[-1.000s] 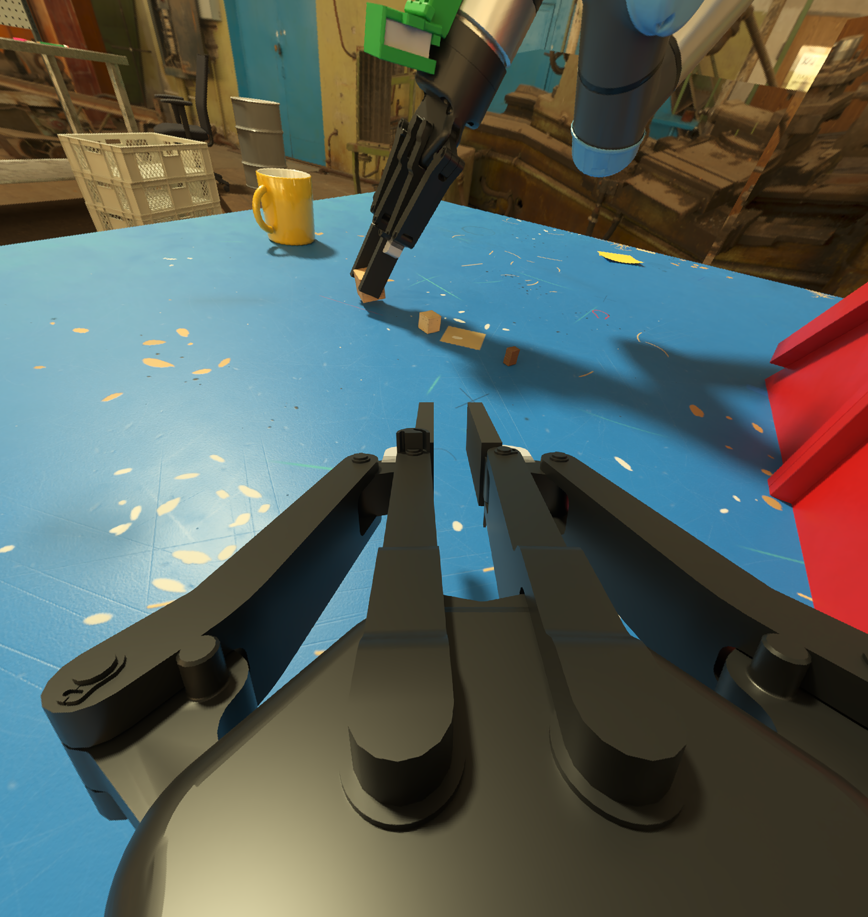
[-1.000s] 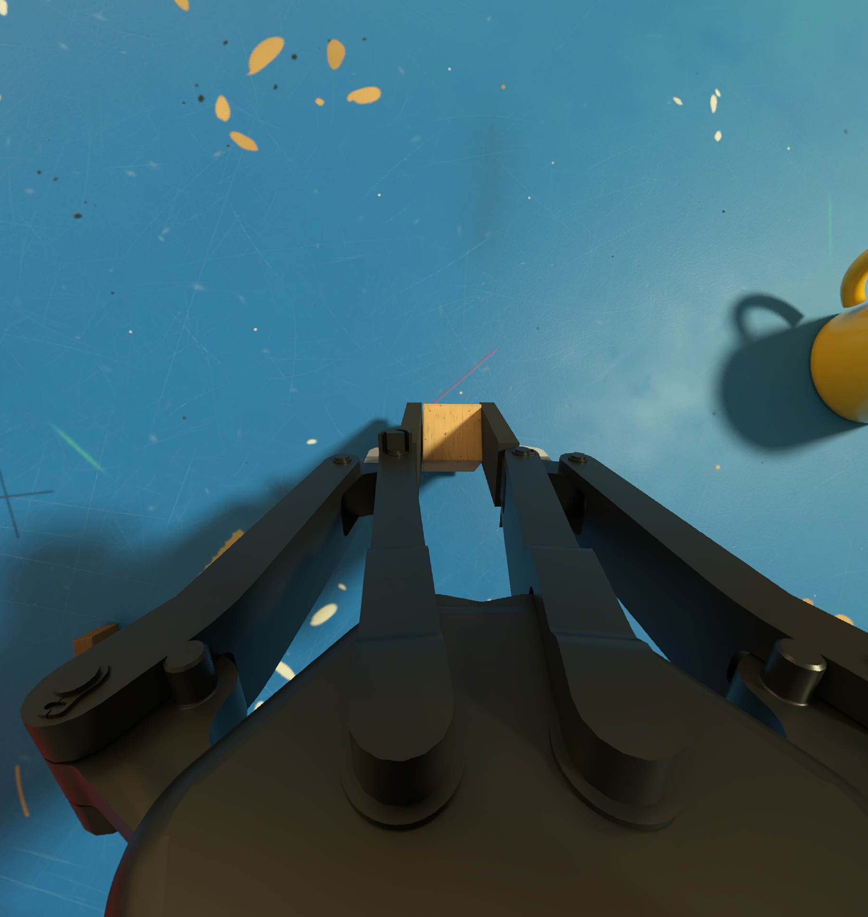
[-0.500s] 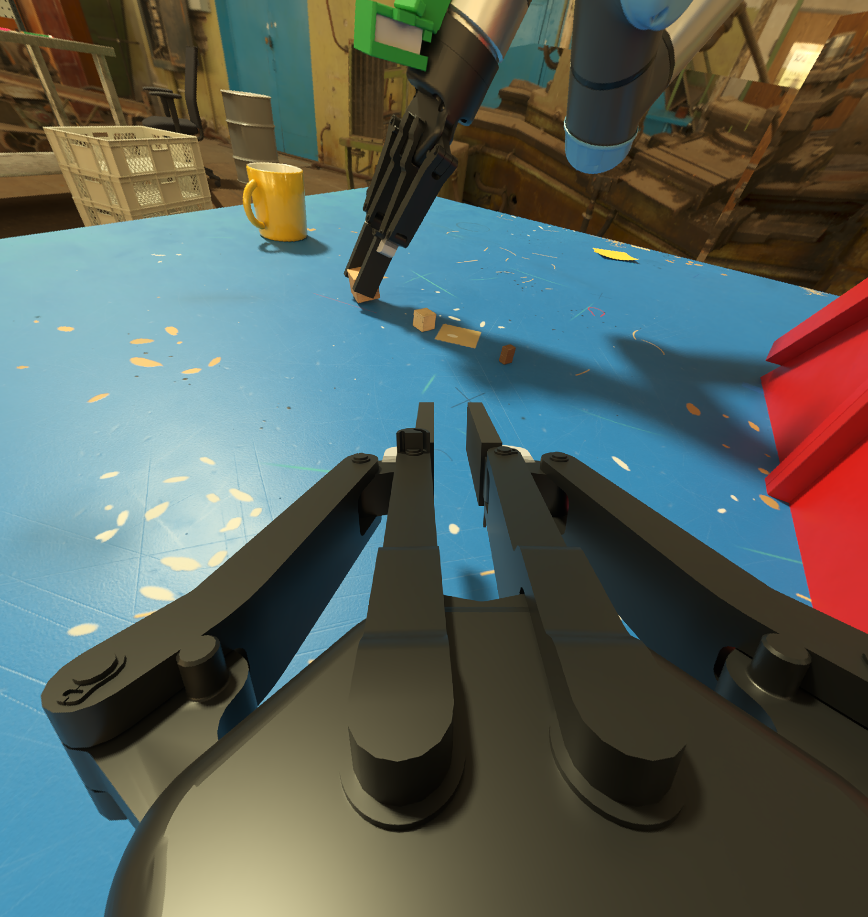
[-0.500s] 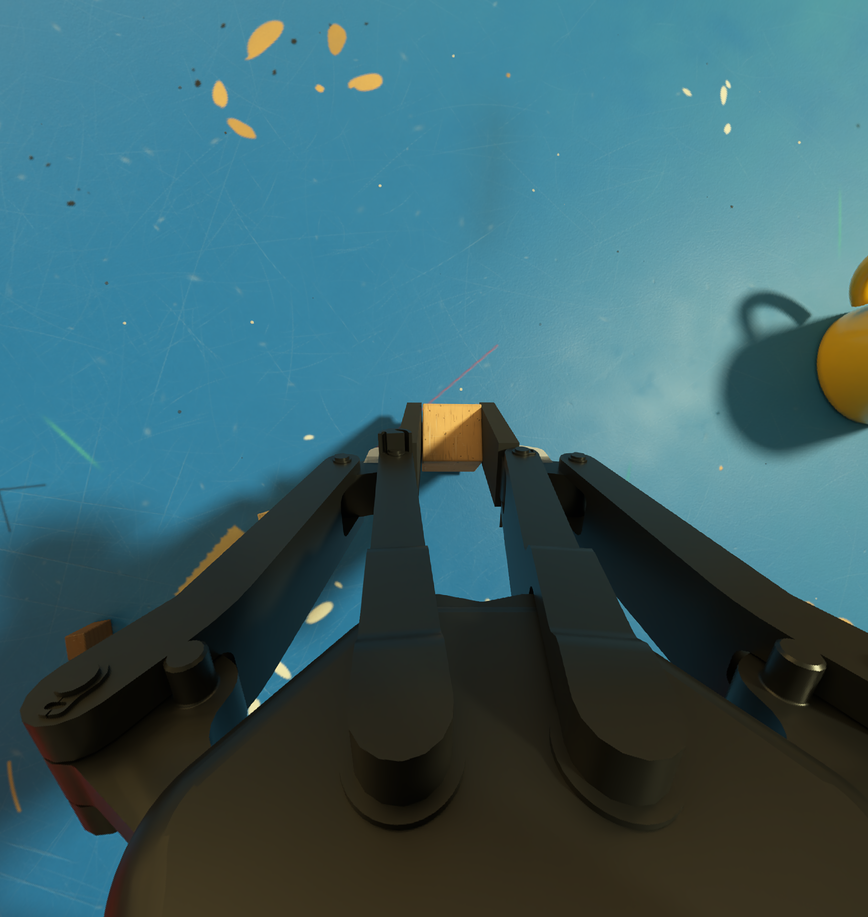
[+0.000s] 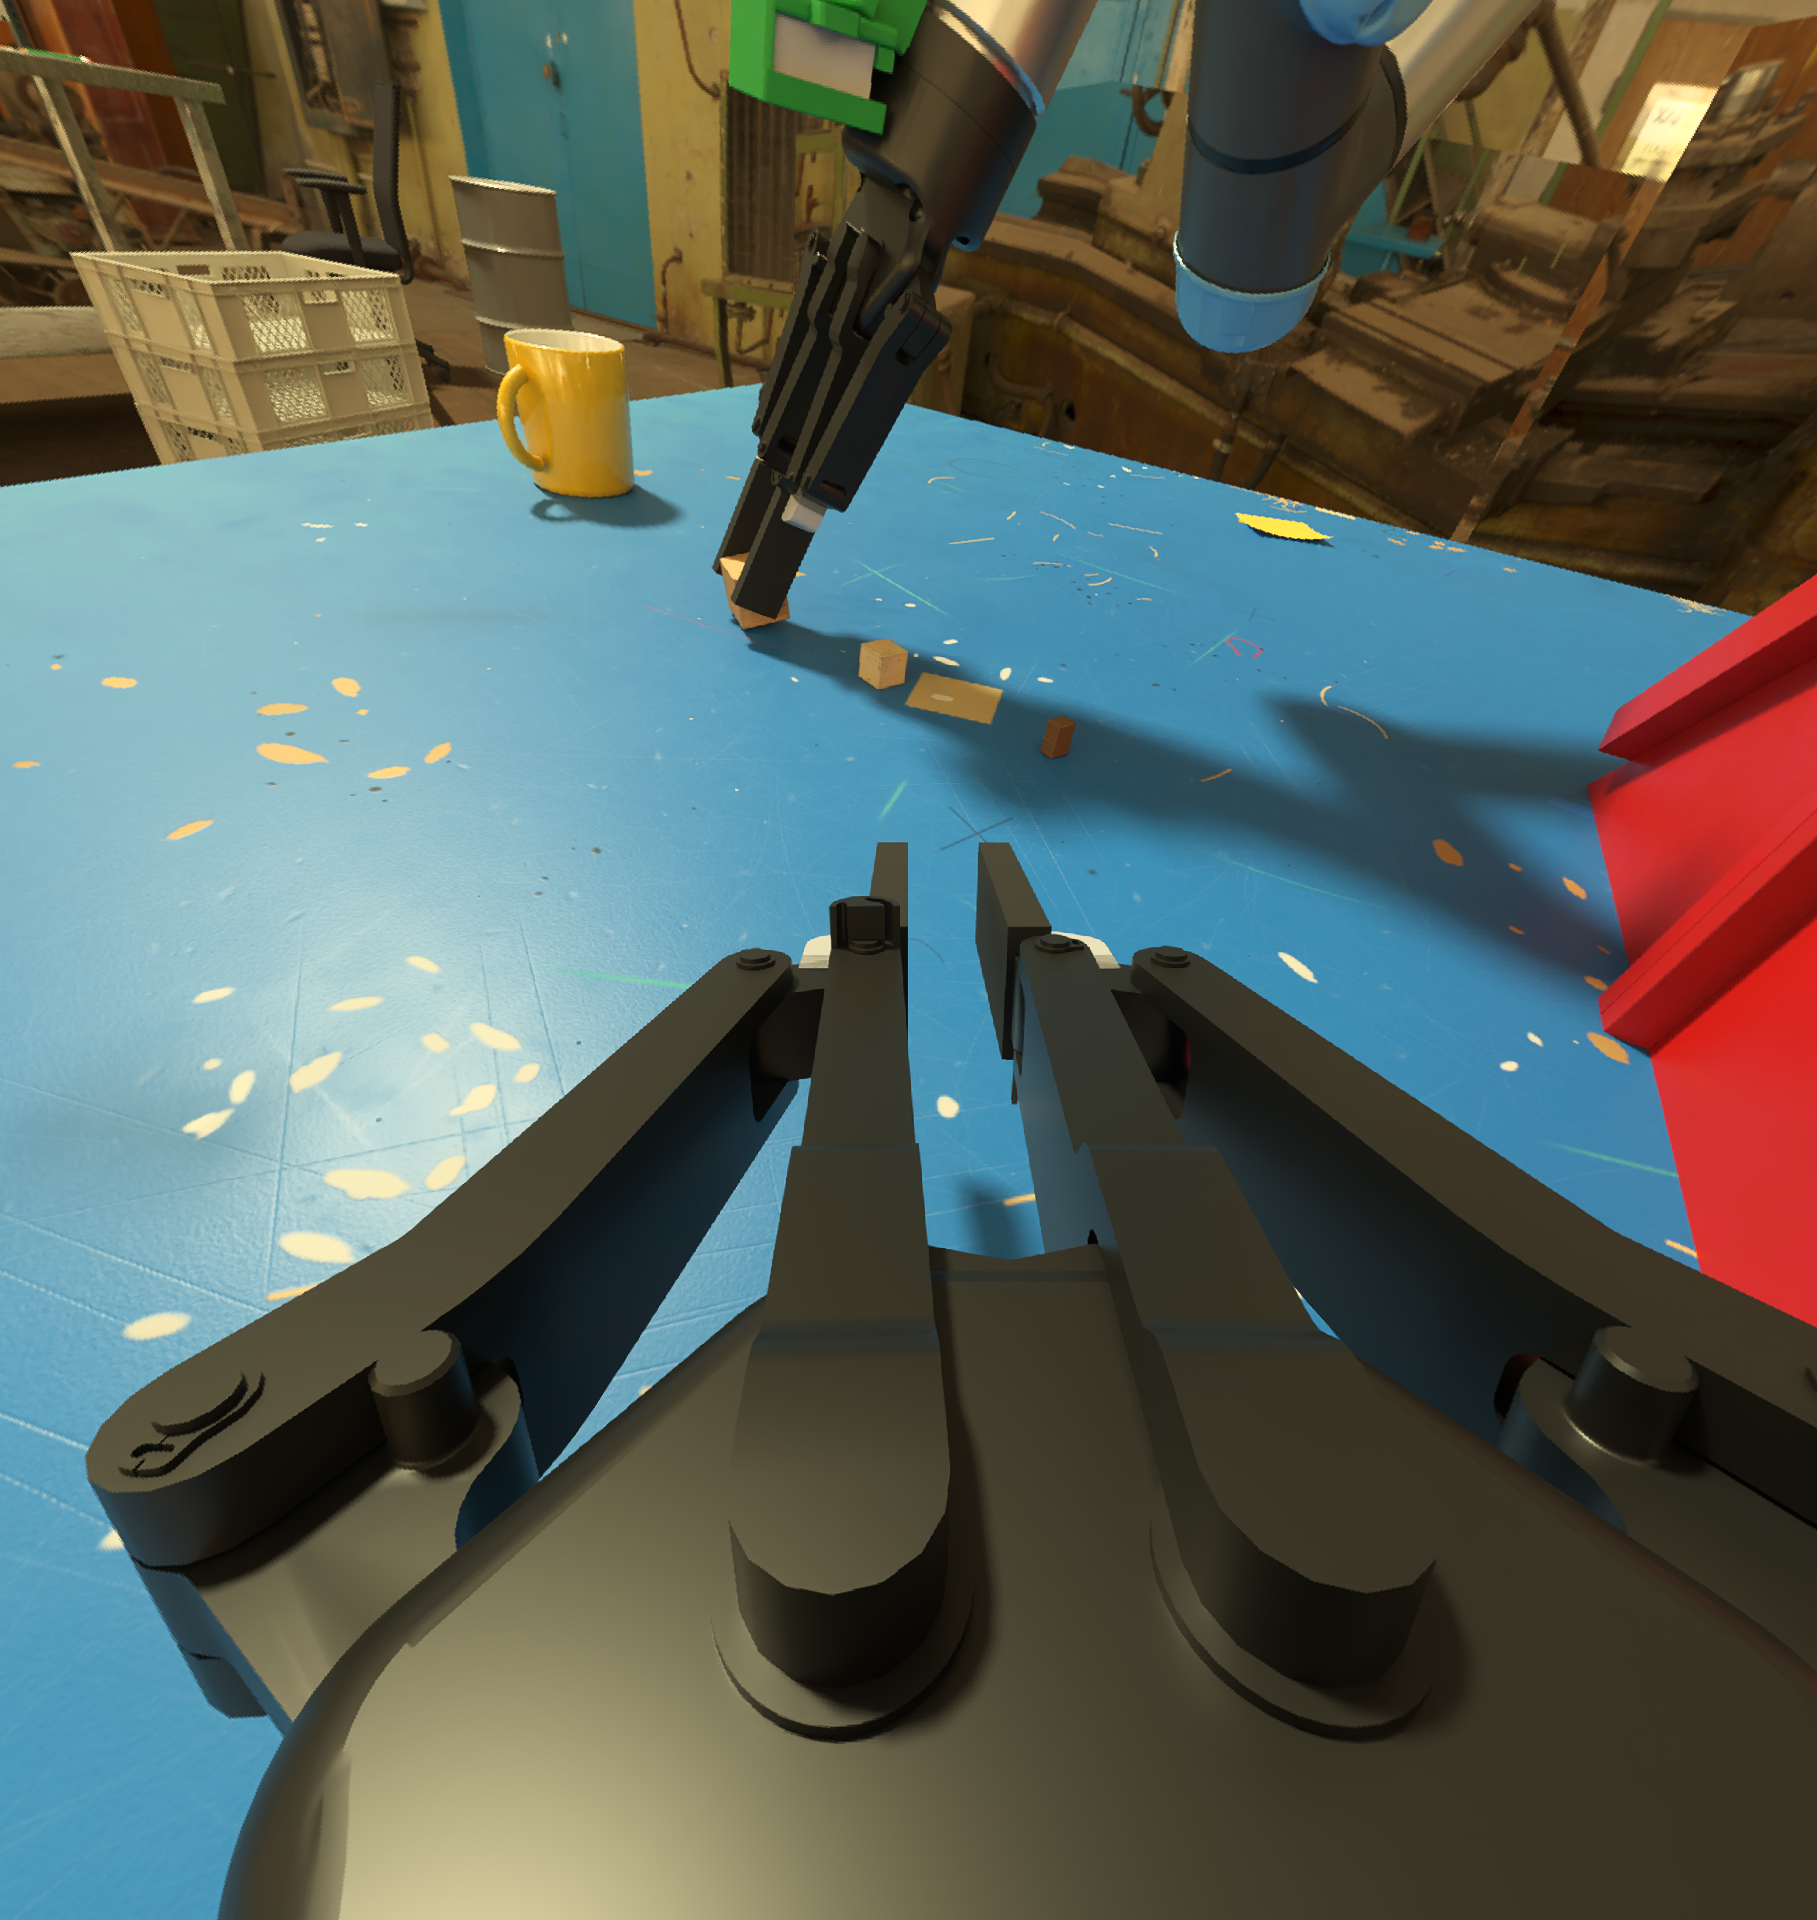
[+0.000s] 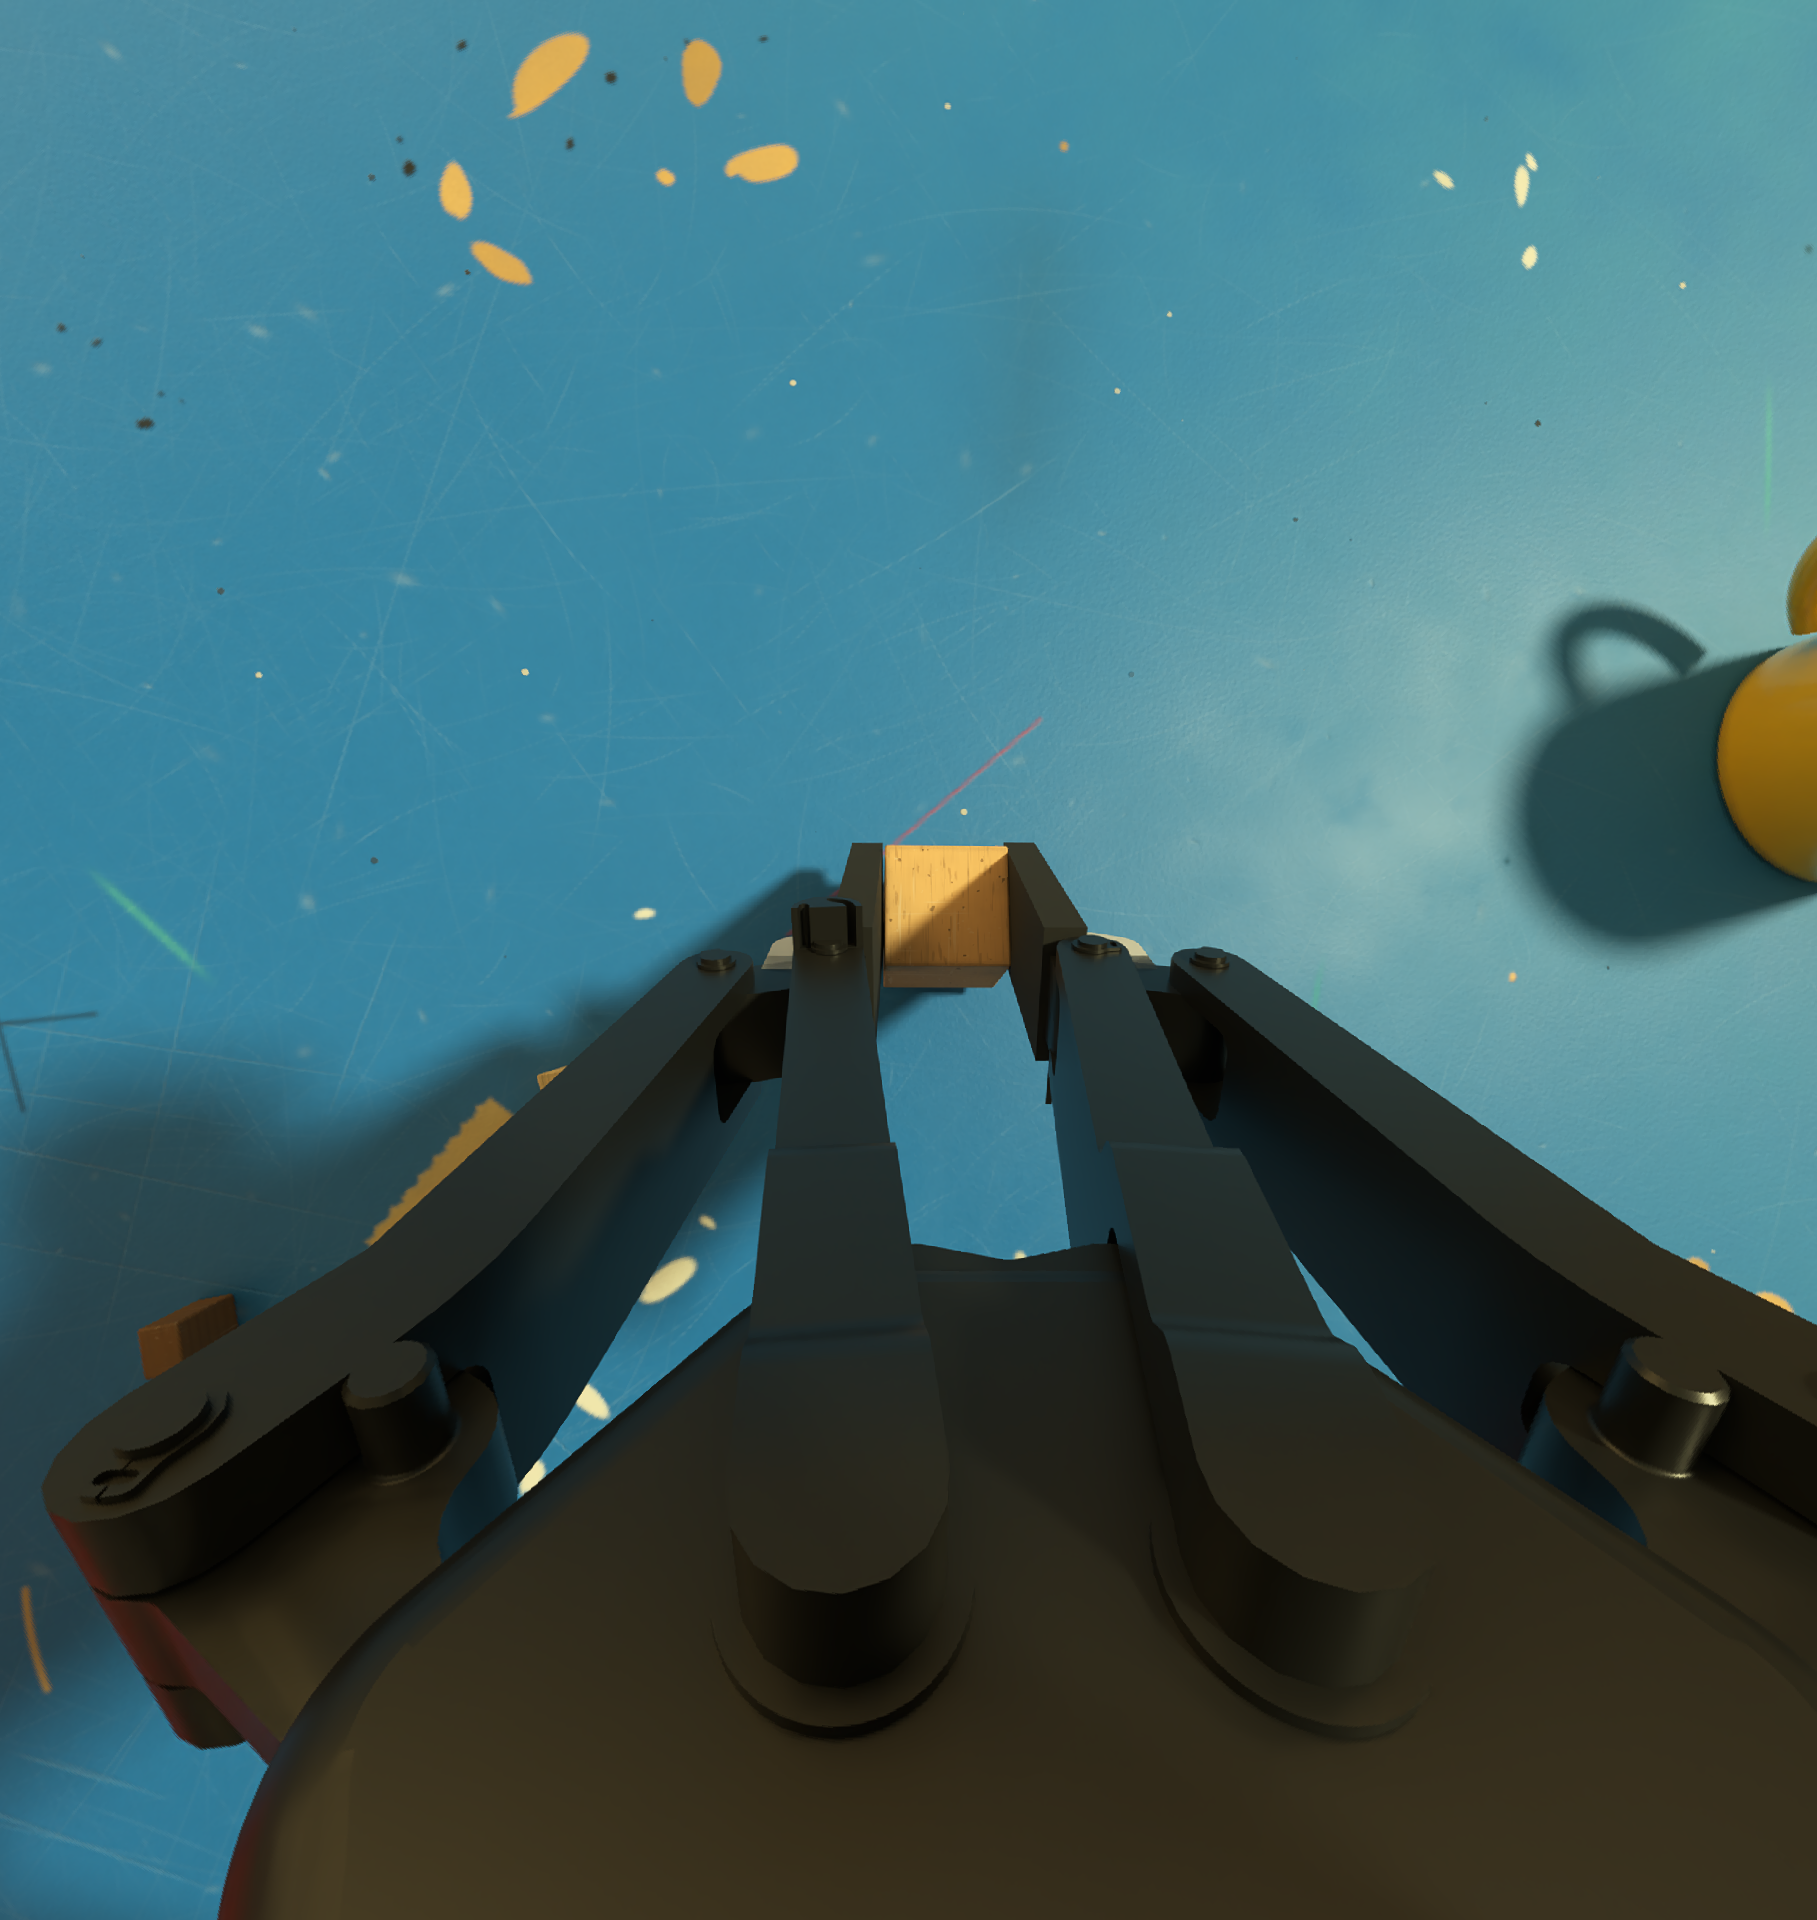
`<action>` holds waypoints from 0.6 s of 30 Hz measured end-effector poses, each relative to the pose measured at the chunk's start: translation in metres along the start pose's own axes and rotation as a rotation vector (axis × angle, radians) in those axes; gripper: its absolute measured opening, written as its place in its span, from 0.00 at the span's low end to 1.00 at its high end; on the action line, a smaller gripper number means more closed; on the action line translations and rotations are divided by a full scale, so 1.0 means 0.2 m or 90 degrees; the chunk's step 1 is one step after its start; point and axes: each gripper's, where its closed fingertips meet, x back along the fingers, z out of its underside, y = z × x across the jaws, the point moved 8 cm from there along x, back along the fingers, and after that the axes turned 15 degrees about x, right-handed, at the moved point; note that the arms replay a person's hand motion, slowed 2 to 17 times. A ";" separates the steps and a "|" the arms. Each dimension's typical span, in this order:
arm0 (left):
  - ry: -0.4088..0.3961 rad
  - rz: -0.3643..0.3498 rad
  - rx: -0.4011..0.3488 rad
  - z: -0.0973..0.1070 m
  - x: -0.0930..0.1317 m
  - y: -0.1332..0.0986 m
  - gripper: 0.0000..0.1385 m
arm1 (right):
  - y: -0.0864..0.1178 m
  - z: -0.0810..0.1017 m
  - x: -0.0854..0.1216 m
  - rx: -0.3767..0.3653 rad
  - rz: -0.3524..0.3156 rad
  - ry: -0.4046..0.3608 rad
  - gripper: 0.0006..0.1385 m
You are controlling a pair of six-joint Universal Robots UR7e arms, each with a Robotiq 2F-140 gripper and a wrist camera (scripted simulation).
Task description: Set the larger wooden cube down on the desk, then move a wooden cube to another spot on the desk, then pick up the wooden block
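My right gripper [image 6: 945, 883] is shut on the larger light wooden cube [image 6: 945, 904]. In the left wrist view this gripper [image 5: 764, 592] holds the cube [image 5: 748, 620] tilted, at or just above the blue desk [image 5: 468, 883]; I cannot tell if it touches. A smaller wooden cube [image 5: 881, 663] lies to its right, then a flat tan piece [image 5: 954, 696] and a small dark brown wooden block [image 5: 1058, 737], which also shows in the right wrist view [image 6: 187, 1330]. My left gripper [image 5: 940, 873] hovers over the near desk, fingers drawn together with a narrow gap, holding nothing.
A yellow mug [image 5: 571, 416] stands at the far side, left of the right gripper, and shows at the right edge of the right wrist view [image 6: 1797, 758]. A red box [image 5: 1766, 987] blocks the desk's right side. A pale crate [image 5: 260, 343] sits beyond the desk.
The right gripper has drifted a little with the cube still in it, and more of the brown block shows at its lower left. The left gripper has drifted a little too.
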 end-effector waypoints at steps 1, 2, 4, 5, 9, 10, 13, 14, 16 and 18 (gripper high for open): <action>0.001 0.000 0.000 0.00 0.00 0.00 0.13 | 0.00 0.00 0.00 0.000 -0.001 0.000 0.22; 0.001 -0.001 0.001 0.00 0.00 0.00 0.13 | 0.00 0.00 0.00 0.000 -0.001 0.000 0.22; 0.001 -0.001 0.001 0.00 0.00 0.00 0.13 | 0.00 0.00 0.00 0.000 -0.001 0.000 0.22; 0.001 -0.002 0.001 0.00 0.00 0.00 0.13 | 0.00 0.00 0.00 0.000 -0.001 0.000 0.22; 0.000 -0.003 0.002 0.00 0.00 0.01 0.13 | 0.00 0.00 0.00 -0.001 -0.001 -0.001 0.36; 0.000 -0.003 0.003 0.00 0.00 0.01 0.13 | 0.00 0.00 0.00 -0.001 -0.001 -0.001 0.37; -0.002 -0.004 0.004 0.00 0.01 0.01 0.13 | 0.00 0.00 0.01 -0.002 -0.001 -0.002 0.38; -0.002 -0.005 0.005 0.00 0.01 0.01 0.13 | 0.00 0.00 0.01 -0.003 -0.001 -0.002 0.39; -0.003 -0.006 0.006 0.00 0.01 0.01 0.13 | 0.01 0.00 0.02 -0.003 0.000 -0.003 0.39; -0.003 -0.006 0.007 0.01 0.01 0.02 0.13 | 0.01 -0.01 0.03 -0.004 0.001 -0.006 0.40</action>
